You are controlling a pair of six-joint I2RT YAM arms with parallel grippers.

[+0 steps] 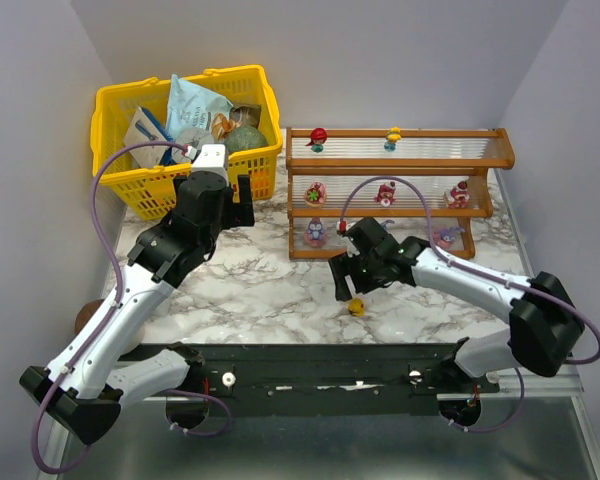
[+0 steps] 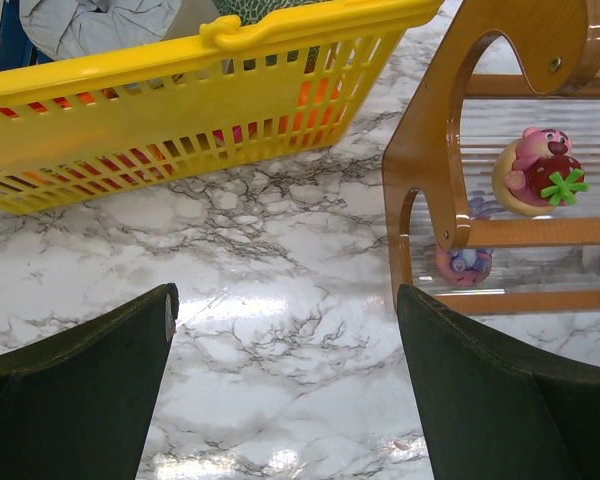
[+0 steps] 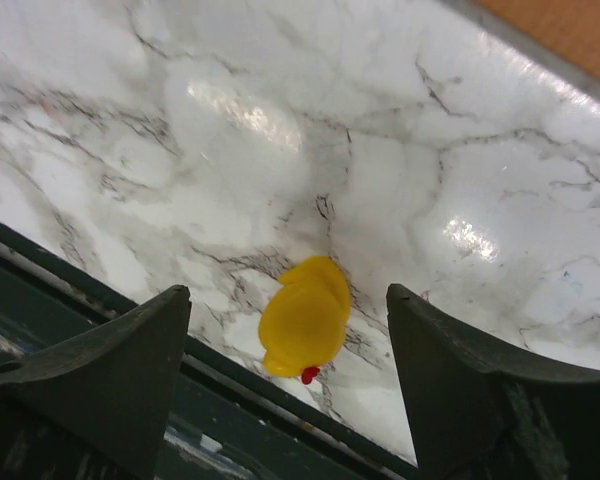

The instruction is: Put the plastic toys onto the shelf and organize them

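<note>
A yellow duck toy (image 1: 356,306) lies on its side on the marble near the table's front edge. My right gripper (image 1: 344,277) hovers just above it, open; in the right wrist view the duck (image 3: 305,318) sits between the fingers of the right gripper (image 3: 288,300), untouched. The wooden shelf (image 1: 400,132) holds several toys: a red one (image 1: 317,138) and a yellow one (image 1: 393,136) on top, pink and red ones in the middle, purple ones below. My left gripper (image 1: 242,195) is open and empty between basket and shelf. The left wrist view shows a pink toy (image 2: 535,170) on the shelf.
A yellow basket (image 1: 115,100) of packets stands at the back left, close to the left gripper. The shelf's wooden end frame (image 2: 420,170) is just right of the left fingers. The dark front rail (image 1: 330,355) runs right below the duck.
</note>
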